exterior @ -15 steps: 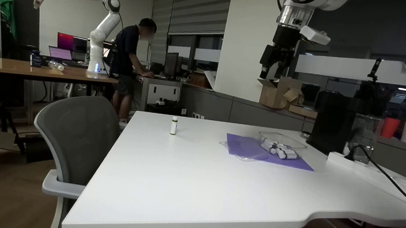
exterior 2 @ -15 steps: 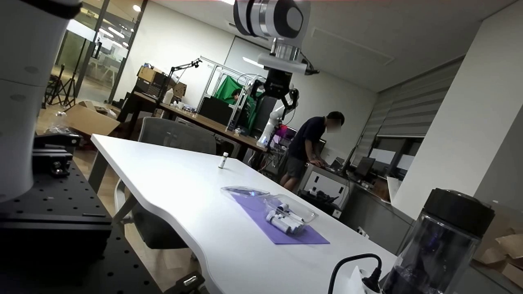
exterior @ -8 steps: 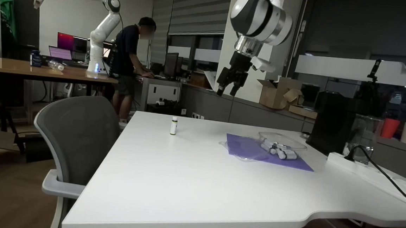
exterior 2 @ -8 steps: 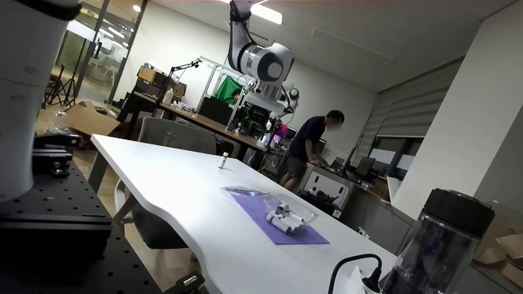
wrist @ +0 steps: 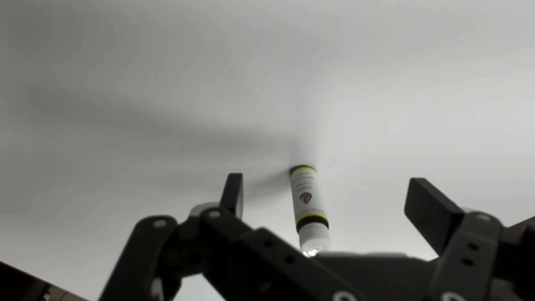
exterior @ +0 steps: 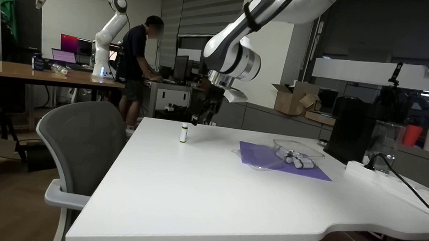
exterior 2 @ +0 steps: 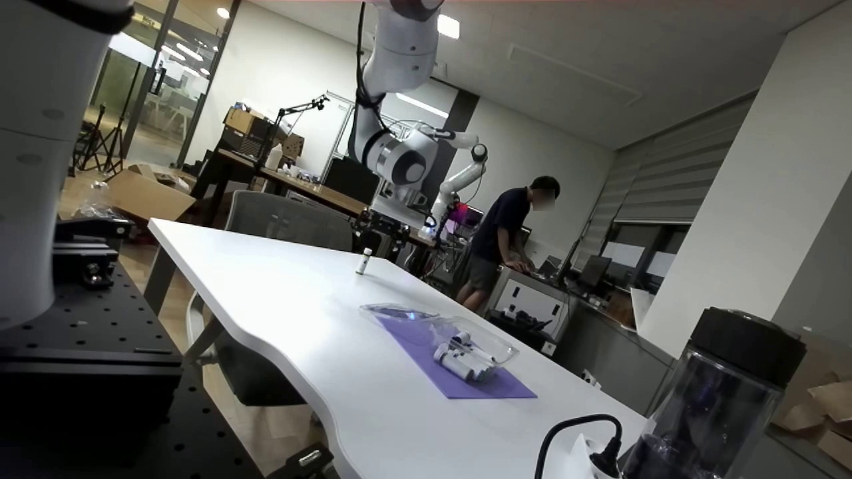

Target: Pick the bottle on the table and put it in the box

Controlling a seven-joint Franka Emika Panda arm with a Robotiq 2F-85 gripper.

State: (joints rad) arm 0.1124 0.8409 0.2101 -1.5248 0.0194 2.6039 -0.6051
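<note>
Bottle (wrist: pixel 309 207) upright on table (exterior: pixel 210 194), clear lid (exterior: pixel 259 162) between it and box (exterior: pixel 305 148).

Panda arm (exterior 2: pixel 399 53): hung down from the top edge in an exterior view, bent at its joints.
Forearm (exterior: pixel 238 29): sloped from upper right to lower left in an exterior view.
Wrist (exterior: pixel 242 62): sat tucked under the forearm's lower end, silver flange (exterior: pixel 219 79) angled down and left.
Robotiq gripper (wrist: pixel 326 196): pointed downward, jaws spread, along the wrist view's lower edge.
Fingers (wrist: pixel 232 194): stood well apart, both tips showing.
</note>
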